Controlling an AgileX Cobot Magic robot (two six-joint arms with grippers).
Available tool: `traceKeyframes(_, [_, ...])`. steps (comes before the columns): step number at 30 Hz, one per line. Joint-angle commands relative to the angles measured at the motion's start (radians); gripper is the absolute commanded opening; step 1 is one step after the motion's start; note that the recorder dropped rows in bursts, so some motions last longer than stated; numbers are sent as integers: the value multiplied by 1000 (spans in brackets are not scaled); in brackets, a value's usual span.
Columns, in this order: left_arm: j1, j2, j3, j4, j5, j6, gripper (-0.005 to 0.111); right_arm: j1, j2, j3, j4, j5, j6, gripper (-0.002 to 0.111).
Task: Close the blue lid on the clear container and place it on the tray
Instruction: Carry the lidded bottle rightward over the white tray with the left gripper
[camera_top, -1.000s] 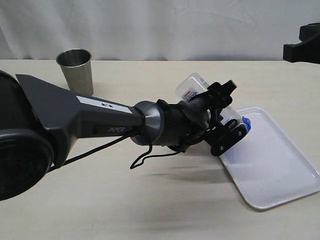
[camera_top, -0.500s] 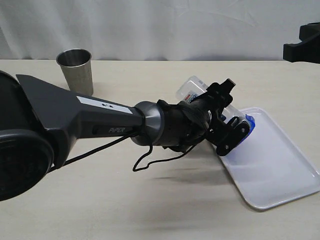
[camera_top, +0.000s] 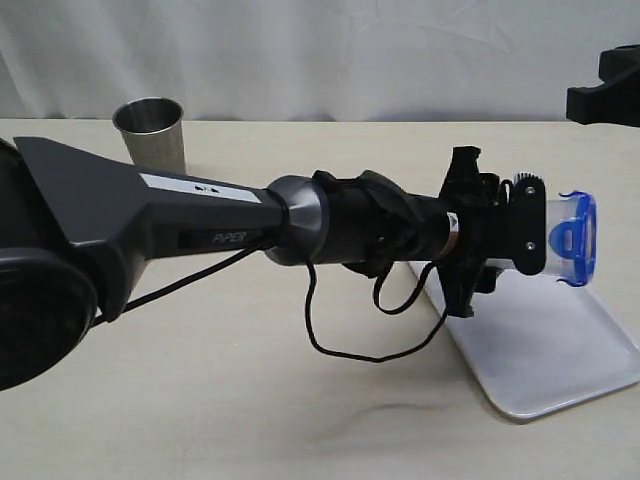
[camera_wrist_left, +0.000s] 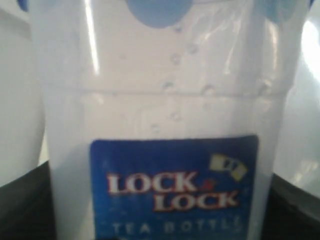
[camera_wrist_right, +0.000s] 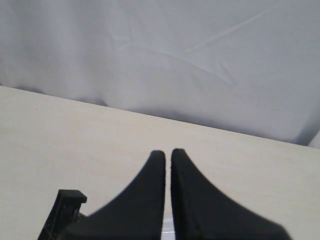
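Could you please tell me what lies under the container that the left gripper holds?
The white tray lies below the container, which hangs clear of it with the lid on. The left gripper covers part of the tray.

Pale beige table (camera_top: 200, 400); steel cup (camera_top: 152, 140) upright at back left; white tray (camera_top: 545, 350) flat at right.

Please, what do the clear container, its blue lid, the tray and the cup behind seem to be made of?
The clear container: probably translucent plastic; blurred shapes show through its wall. The blue lid: likely glossy moulded plastic, with a snap flap. The tray: seemingly smooth white plastic with a faint sheen. The metal cup: apparently brushed steel, grey with soft reflections.
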Motion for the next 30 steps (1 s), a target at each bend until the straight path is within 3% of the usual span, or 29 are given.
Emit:
traceKeyframes(1, [47, -24, -23, -105, -166, -92, 0, -7, -5, 4, -5, -14, -5, 4])
traceKeyframes(8, [151, -24, -23, -379, -475, -92, 0, -7, -5, 4, -2, -12, -5, 4])
traceKeyframes(14, [213, -17, -23, -457, -745, -92, 0, -7, -5, 4, -2, -12, -5, 4])
traceKeyframes(23, [223, 63, -23, -578, -845, -63, 0, -7, -5, 4, 0, -12, -3, 4])
traceKeyframes(27, [223, 120, -23, -734, -871, -53, 0, -7, -5, 4, 10, -12, -3, 4])
traceKeyframes(30, [223, 162, -23, -875, -987, 15, 0, -7, -5, 4, 15, -12, -3, 4])
